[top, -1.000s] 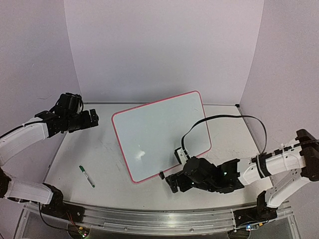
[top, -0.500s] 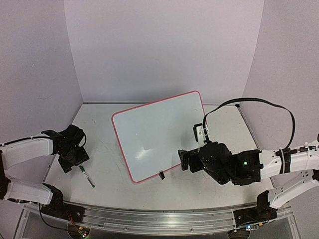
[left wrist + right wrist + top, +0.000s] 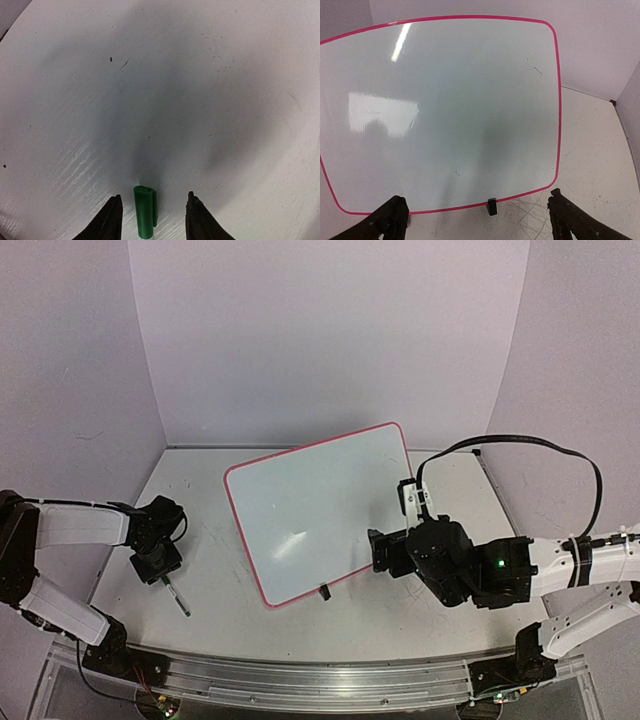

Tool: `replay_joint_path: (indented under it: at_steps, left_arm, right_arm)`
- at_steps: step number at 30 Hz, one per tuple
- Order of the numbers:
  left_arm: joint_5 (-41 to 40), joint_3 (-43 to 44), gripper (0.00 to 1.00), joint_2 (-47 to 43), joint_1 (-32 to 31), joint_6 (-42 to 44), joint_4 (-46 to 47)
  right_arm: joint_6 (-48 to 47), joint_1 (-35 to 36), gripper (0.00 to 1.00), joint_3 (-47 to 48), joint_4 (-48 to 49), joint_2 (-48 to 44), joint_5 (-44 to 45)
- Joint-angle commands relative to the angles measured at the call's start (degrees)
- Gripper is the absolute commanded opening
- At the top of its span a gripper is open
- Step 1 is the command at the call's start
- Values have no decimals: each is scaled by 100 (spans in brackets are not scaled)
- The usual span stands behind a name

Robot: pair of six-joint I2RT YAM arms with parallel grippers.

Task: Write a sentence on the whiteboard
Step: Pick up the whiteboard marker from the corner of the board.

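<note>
The whiteboard (image 3: 320,510) lies flat on the table, glossy white with a pink rim, and it fills most of the right wrist view (image 3: 445,110). No sentence shows on it, only a few tiny dark marks. A green-capped marker (image 3: 178,598) lies on the table to its left. My left gripper (image 3: 162,576) is down over the cap end. In the left wrist view the cap (image 3: 145,212) sits between the part-closed jaws (image 3: 154,196), with a gap on each side. My right gripper (image 3: 378,550) stands wide open (image 3: 477,197) at the board's near right edge.
A black clip foot (image 3: 324,591) juts from the board's near edge (image 3: 492,206). The right arm's black cable (image 3: 520,445) loops above the table's right side. Lilac walls close in the back and both sides. A metal rail (image 3: 300,680) runs along the near edge.
My left arm has come down from the back left to the marker, and its jaws have narrowed around the cap. My right gripper has moved up along the board's near right edge.
</note>
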Motion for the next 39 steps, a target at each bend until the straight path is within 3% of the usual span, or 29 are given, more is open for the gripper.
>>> replay_joint_path:
  at_steps: [1,6,17,28,39]
  left_arm:
    - [-65,-124,35,221,9,39,336]
    - [-39,-283,28,312,8,-118,324]
    - [-56,-319,3,305,10,-91,319]
    - [-331,4,0,-408,11,623,306]
    - [120,1014,0,-1771,18,1412,145]
  right_arm:
    - [109,16,98,18,-71,-107,203]
    - [54,15,98,106,-108,-91,365]
    - [214,15,98,317,-143,101,794]
    - [280,-5,98,477,-152,-200,1078]
    - [317,-131,98,866,-164,35,-20]
